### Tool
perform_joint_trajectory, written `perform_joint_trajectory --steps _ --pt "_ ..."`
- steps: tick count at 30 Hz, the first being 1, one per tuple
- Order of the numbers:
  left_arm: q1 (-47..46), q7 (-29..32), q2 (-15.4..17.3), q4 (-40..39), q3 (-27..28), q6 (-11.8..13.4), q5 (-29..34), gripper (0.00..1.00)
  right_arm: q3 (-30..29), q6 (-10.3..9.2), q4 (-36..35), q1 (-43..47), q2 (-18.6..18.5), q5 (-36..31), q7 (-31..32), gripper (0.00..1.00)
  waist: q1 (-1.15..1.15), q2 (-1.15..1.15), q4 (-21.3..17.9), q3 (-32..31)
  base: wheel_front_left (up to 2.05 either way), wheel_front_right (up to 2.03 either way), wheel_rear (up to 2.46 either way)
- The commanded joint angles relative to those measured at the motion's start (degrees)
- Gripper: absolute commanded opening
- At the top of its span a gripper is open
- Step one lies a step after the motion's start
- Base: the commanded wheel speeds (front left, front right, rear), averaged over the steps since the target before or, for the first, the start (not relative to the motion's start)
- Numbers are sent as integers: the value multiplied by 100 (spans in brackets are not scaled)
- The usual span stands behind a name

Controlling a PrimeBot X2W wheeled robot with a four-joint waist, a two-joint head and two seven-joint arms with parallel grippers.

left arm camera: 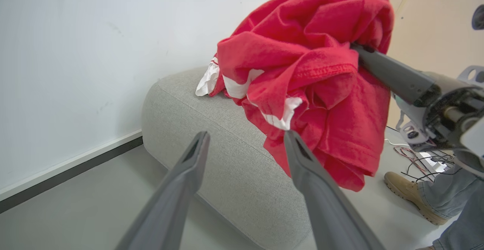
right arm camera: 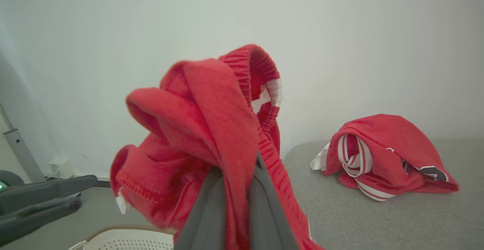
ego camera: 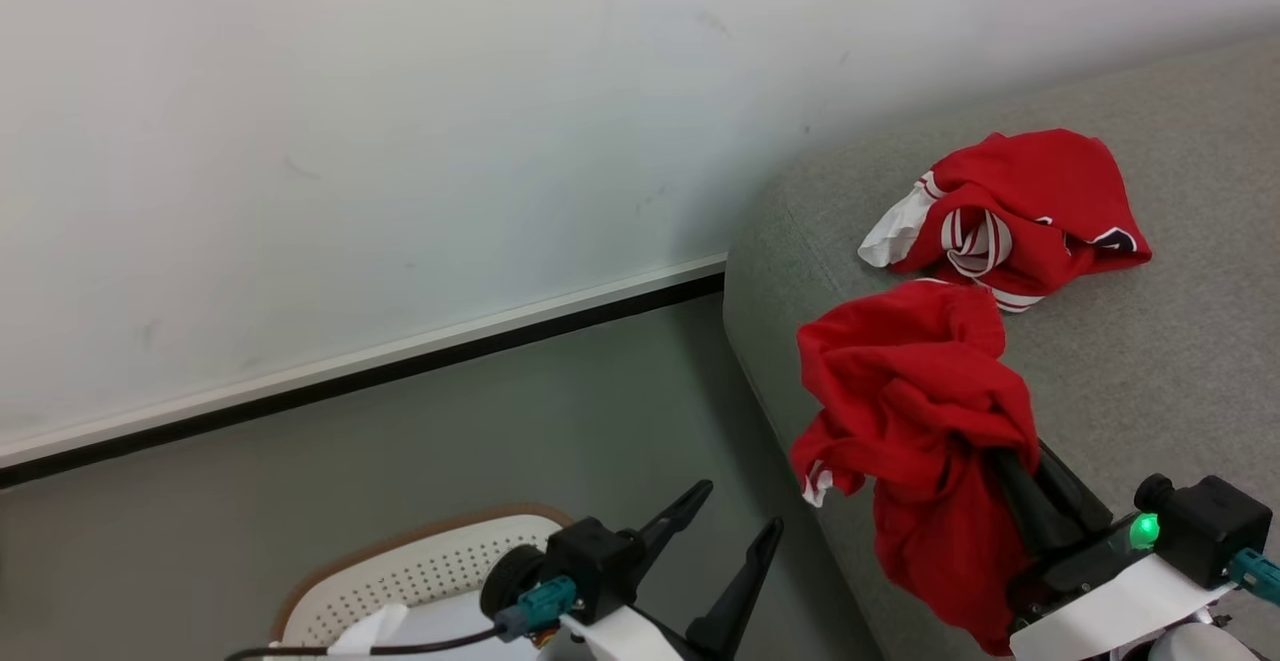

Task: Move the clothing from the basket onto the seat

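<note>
Fingers (ego camera: 1050,501) of the right end effector (ego camera: 1005,461) clamp a red jersey (ego camera: 920,391) at the sofa (ego camera: 1150,371) front edge, cushion just ahead; the left end effector (ego camera: 740,508), spread and empty, hovers off the sofa.

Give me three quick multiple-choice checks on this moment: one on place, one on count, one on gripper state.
1. The unheld jersey lies: A) on the seat; B) beside the seat; C) under the seat.
2. Red jerseys in the head view: A) one; B) two; C) three.
3. The left gripper is: A) open, empty; B) shut on cloth; C) shut, empty.

Answers:
1 A: it rests crumpled on the seat's top.
2 B: one lies on the seat, and the right gripper is clamped on the held jersey.
3 A: its two fingers stand apart with nothing between them.
</note>
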Motion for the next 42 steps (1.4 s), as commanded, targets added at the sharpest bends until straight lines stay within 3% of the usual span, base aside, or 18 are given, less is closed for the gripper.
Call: perform_joint_trajectory --steps 1,6,14,19,24,32,36,42 --pt "-66 -22 12 14 -9 12 41 100 -112 -13 -4 96 32 -63 -24 0 0 0 -37 78 0 0 0" --pt "-197 42 49 -21 -23 18 56 100 -614 -13 8 77 145 -142 -28 0 0 0 45 363 0 0 0" --pt "-657 255 218 -235 -56 26 272 100 -2079 -13 -36 -491 202 -240 -24 0 0 0 365 1315 0 0 0" --pt "-1045 358 322 -369 -81 27 495 100 -3304 -13 192 -1330 -139 -228 1 0 0 0 663 1959 0 0 0" --pt "-1339 417 395 -476 -94 80 646 100 -4389 -13 472 -2250 -730 -217 436 0 0 0 944 2540 0 0 0" --pt "-1615 496 502 -684 -69 146 803 100 -5307 -13 1892 -3810 -1506 -642 906 0 0 0 1268 3401 0 0 0" --pt "-1727 456 465 -727 -104 169 851 100 -5500 -13 2841 -4291 -1455 -1133 688 0 0 0 1457 3661 0 0 0" --pt "-1813 227 316 -627 -154 242 877 100 -5445 -13 4075 -4392 -1041 -1843 119 0 0 0 1728 3675 0 0 0"
